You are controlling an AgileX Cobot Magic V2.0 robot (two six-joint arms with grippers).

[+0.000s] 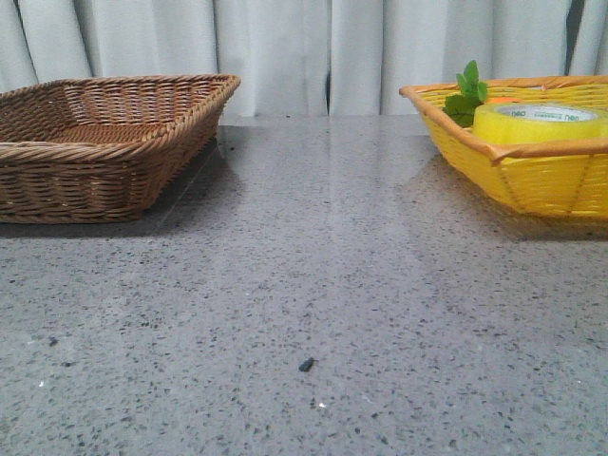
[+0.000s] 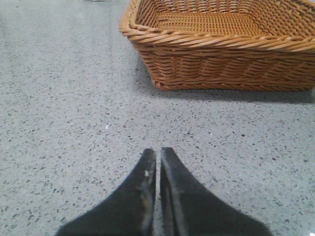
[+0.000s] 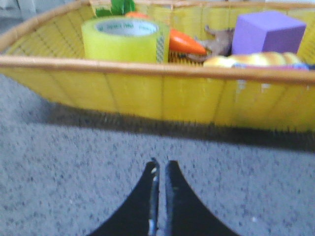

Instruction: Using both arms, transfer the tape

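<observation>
While it lies flat with its core axis upright, the tape (image 1: 538, 123) sits in the yellow basket (image 1: 532, 176) at far right, beside the carrot (image 3: 184, 42); both hands, left (image 2: 158, 157) and right (image 3: 160, 169), hover together above bare tabletop (image 1: 313, 285); the brown basket (image 1: 104, 142) stands far left.

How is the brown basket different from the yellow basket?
The brown basket is dark brown wicker; the yellow basket is bright yellow with an orange-tan rim. The brown basket looks empty inside, while the yellow basket holds the tape, a carrot and a purple block. Both are woven, shallow, and sit on the grey table.
</observation>
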